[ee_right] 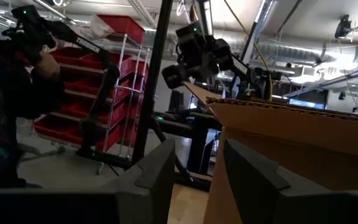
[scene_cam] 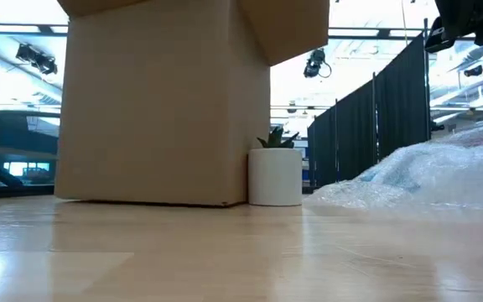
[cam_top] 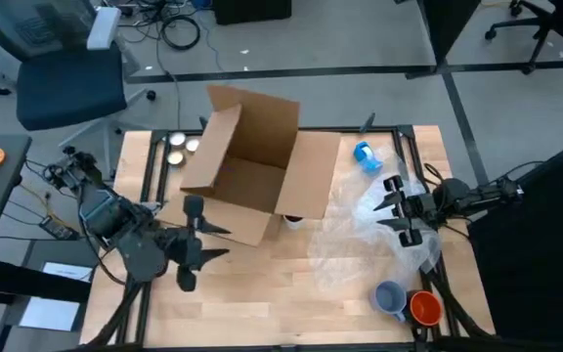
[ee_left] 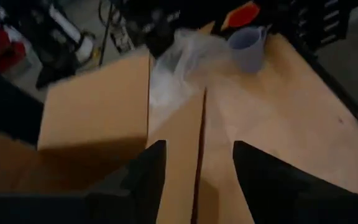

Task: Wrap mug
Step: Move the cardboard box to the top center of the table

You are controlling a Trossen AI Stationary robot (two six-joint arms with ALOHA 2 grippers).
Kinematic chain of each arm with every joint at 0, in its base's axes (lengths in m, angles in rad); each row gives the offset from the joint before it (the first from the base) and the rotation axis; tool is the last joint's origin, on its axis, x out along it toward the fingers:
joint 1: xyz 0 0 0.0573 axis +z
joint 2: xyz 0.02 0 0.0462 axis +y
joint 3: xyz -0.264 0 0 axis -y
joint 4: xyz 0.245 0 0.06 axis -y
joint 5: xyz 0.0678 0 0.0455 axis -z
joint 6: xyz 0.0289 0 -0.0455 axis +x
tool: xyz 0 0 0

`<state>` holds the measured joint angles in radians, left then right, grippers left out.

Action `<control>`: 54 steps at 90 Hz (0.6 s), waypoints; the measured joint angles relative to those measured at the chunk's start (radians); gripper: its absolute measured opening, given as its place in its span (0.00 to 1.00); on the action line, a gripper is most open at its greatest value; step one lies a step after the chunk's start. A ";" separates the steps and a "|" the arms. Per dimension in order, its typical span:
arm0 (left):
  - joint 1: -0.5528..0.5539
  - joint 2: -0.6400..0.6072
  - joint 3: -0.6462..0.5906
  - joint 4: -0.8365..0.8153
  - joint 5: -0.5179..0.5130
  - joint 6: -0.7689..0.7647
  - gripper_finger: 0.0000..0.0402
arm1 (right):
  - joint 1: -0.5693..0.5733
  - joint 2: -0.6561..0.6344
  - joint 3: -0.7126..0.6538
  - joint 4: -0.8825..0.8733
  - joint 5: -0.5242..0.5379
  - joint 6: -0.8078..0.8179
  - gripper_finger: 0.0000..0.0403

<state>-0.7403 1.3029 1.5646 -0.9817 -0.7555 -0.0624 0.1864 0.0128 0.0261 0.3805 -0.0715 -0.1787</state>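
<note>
While both grippers hang open and hold nothing, best to bring right gripper (cam_top: 395, 207) down over crumpled clear bubble wrap (cam_top: 360, 235) first; grey-blue mug (cam_top: 391, 298) near front table edge, beside orange cup (cam_top: 426, 308). Left gripper (cam_top: 203, 244) close to open brown cardboard box (cam_top: 247, 161), little room there

The box (cam_top: 247, 161) was plain brown, the table (cam_top: 262, 293) pale wood, the wrap (cam_top: 360, 230) clear and bubbled — beside it sat a grey-blue mug (cam_top: 390, 298), an orange one (cam_top: 425, 308) and a white pot (scene_cam: 275, 176).

Open cardboard box (cam_top: 247, 161) beside small potted plant (scene_cam: 275, 172).
</note>
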 joint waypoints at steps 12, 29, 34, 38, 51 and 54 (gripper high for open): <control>0.000 -0.002 -0.018 -0.034 -0.005 -0.027 0.43 | 0.000 0.000 0.000 0.000 0.000 0.000 0.29; 0.010 0.000 -0.104 -0.023 -0.096 0.004 0.43 | 0.000 0.000 0.000 0.000 0.000 0.000 0.29; 0.021 0.000 -0.131 -0.011 -0.131 0.023 0.43 | 0.000 0.000 0.000 0.000 0.000 0.000 0.29; 0.030 0.000 -0.150 -0.010 -0.146 0.029 0.43 | 0.000 0.000 0.000 0.000 0.000 0.000 0.29; 0.065 0.012 -0.177 -0.007 -0.146 0.034 0.37 | 0.000 0.000 0.000 0.000 0.000 0.000 0.29; 0.068 0.016 -0.177 -0.004 -0.146 0.040 0.33 | 0.000 0.000 0.000 0.000 0.000 0.000 0.29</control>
<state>-0.6723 1.3189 1.3876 -0.9856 -0.9016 -0.0222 0.1864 0.0128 0.0260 0.3804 -0.0715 -0.1788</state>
